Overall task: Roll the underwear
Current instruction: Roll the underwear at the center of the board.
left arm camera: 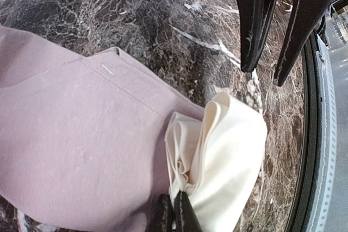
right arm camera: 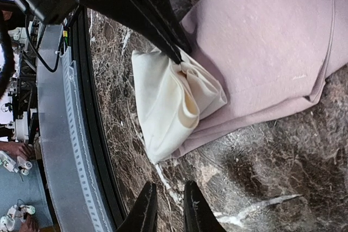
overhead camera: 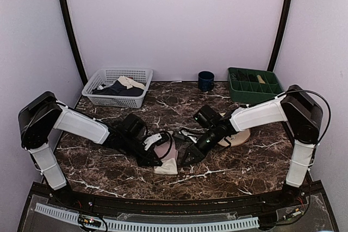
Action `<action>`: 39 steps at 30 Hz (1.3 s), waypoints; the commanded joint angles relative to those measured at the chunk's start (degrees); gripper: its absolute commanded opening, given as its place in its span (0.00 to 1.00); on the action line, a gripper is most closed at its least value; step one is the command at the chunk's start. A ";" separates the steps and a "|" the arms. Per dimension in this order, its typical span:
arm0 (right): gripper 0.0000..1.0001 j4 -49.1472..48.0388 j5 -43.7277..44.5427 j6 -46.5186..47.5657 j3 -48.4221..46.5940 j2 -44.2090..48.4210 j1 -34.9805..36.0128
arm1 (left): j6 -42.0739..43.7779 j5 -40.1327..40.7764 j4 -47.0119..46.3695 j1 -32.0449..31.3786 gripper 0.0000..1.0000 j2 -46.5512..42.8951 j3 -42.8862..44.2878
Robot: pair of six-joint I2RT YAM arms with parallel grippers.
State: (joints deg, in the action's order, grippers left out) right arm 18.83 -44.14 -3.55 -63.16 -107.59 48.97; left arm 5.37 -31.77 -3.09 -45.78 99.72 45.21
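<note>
The underwear [overhead camera: 162,146], dusty-pink briefs with a cream waistband [overhead camera: 169,167], lies on the marble between the two arms. In the left wrist view the pink fabric [left arm camera: 81,134] spreads to the left and the waistband [left arm camera: 234,145] is bunched into folds. My left gripper [left arm camera: 174,214] is shut on the waistband's gathered edge. The right wrist view shows the same pinch from the other side on the cream folds [right arm camera: 163,107]. My right gripper [right arm camera: 169,210] hovers just off the waistband's near corner, over bare marble, slightly open with nothing in it.
A white basket [overhead camera: 103,97] at the back left holds a dark navy garment and a beige cloth. A dark blue mug [overhead camera: 205,81] and a green tray [overhead camera: 254,86] stand at the back right. A round plate [overhead camera: 242,136] lies under the right arm. The table's black front rail [right arm camera: 92,150] is close.
</note>
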 commanded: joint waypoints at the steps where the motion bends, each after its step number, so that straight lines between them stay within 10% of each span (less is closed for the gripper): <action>1: 0.18 -6.03 -1.87 -4.31 1.80 1.05 -0.14 | -1.40 -1.32 1.86 0.98 0.02 0.80 0.62; 7: 0.17 -10.17 -3.50 -8.49 0.93 0.63 -0.19 | -0.92 -0.94 1.81 1.39 0.05 -1.45 -0.35; 12: 0.16 -15.79 -6.08 -12.76 2.12 0.59 -0.17 | -2.74 2.19 -0.55 1.71 0.33 -6.62 -2.70; 20: 0.12 -14.99 -8.23 -10.02 -1.35 -4.99 1.50 | 0.43 4.80 -4.99 1.48 0.50 -19.24 -10.16; 39: 0.09 -7.25 -8.41 -2.87 -8.31 -15.54 1.83 | 20.02 12.21 -7.28 -10.81 0.54 -11.44 -8.13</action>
State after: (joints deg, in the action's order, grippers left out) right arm 8.67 -53.06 -8.27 -71.68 -122.85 50.33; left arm 20.97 -19.77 -10.20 -56.16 85.69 34.26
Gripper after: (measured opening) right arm 0.077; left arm 0.542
